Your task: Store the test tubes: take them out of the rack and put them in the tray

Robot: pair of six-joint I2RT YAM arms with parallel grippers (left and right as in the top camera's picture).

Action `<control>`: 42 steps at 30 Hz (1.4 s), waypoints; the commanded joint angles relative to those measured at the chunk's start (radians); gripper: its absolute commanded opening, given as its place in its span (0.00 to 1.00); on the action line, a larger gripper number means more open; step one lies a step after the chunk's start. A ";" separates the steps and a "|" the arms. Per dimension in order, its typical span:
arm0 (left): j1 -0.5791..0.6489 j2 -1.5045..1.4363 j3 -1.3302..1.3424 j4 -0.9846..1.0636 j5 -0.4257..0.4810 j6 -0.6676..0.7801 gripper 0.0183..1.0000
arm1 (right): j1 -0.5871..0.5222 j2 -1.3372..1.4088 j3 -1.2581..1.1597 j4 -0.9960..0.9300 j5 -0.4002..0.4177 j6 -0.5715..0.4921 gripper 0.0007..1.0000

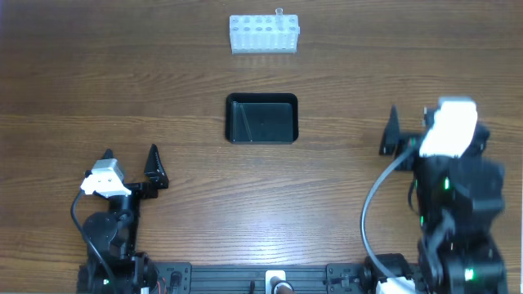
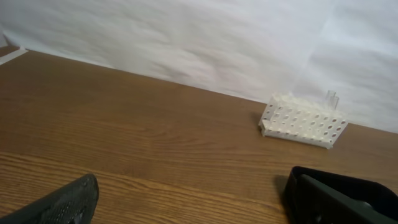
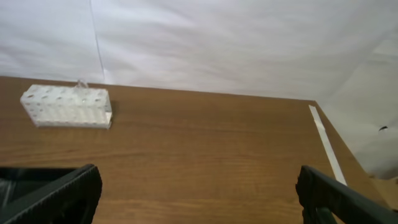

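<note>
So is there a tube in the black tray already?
Yes, the tray holds one tube; the other stands in the white rack.

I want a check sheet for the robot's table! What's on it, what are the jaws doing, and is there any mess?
Surface: brown wood-grain table, with a white tape strip stuck near one edge.
Job's things: white rack at the far side, with one clear test tube standing at one end; black tray nearer the arms, one clear test tube lying in it.
Clutter: nothing seen.
Grippers: left gripper and right gripper each on its own side, jaws open, holding nothing.
Cables: grey cable loops beside the right arm; black cable by the left arm.
Surroundings: white backdrop behind the table.
</note>
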 commanded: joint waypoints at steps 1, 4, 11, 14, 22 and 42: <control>0.005 -0.006 -0.004 -0.005 -0.007 0.015 1.00 | 0.013 0.212 0.151 0.032 0.017 0.010 0.99; 0.005 -0.006 -0.004 -0.005 -0.007 0.015 1.00 | 0.080 0.365 0.277 0.034 0.019 0.010 0.99; 0.005 -0.006 -0.004 -0.005 -0.007 0.015 1.00 | 0.199 0.700 0.537 0.051 0.029 0.044 0.99; 0.005 -0.006 -0.004 -0.005 -0.007 0.015 1.00 | 0.245 0.850 0.638 0.083 0.089 0.090 0.99; 0.005 -0.006 -0.004 -0.005 -0.007 0.015 0.99 | 0.333 1.196 0.860 0.142 0.215 0.161 0.99; 0.005 -0.006 -0.004 -0.005 -0.007 0.015 1.00 | 0.369 1.592 0.930 0.406 0.312 0.258 0.98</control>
